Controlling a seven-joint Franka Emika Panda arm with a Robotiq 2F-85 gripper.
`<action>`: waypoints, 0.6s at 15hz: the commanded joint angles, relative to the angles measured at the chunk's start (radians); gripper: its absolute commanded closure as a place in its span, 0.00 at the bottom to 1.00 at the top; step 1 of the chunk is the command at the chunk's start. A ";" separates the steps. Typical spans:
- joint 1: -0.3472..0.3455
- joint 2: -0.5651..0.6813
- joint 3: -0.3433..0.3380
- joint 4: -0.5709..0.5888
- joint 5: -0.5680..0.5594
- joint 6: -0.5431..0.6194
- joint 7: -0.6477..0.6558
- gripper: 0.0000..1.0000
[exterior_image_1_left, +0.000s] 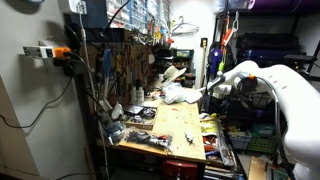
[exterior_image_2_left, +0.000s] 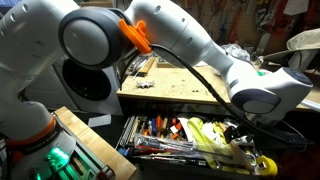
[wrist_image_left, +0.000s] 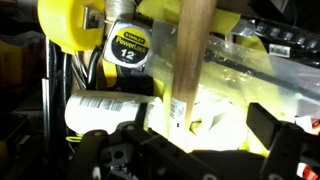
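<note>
Wood: a wooden handle (wrist_image_left: 190, 60) is lying among the clutter of the open tool drawer (exterior_image_2_left: 170, 135), which is hanging out below the near edge of the worktop (exterior_image_2_left: 185, 85). The claw (wrist_image_left: 195, 152) is hovering over it with its fingers (wrist_image_left: 112, 155) spread wide, the handle passing between them and apparently touching neither. A yellow tape measure (wrist_image_left: 125, 45) is sitting just beside the handle. Recommendation: centre the handle between the fingers, keep clear of the tape measure and the plastic bags (wrist_image_left: 250, 70), and close squarely.

Cluttered wooden workbench (exterior_image_1_left: 182, 122) against dim tool-hung pegboard (exterior_image_1_left: 122, 58).
</note>
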 joint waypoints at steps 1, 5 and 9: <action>0.000 -0.149 0.029 -0.241 0.075 0.145 -0.039 0.00; 0.035 -0.267 0.048 -0.419 0.099 0.257 -0.036 0.00; 0.058 -0.356 0.101 -0.564 0.059 0.341 0.007 0.00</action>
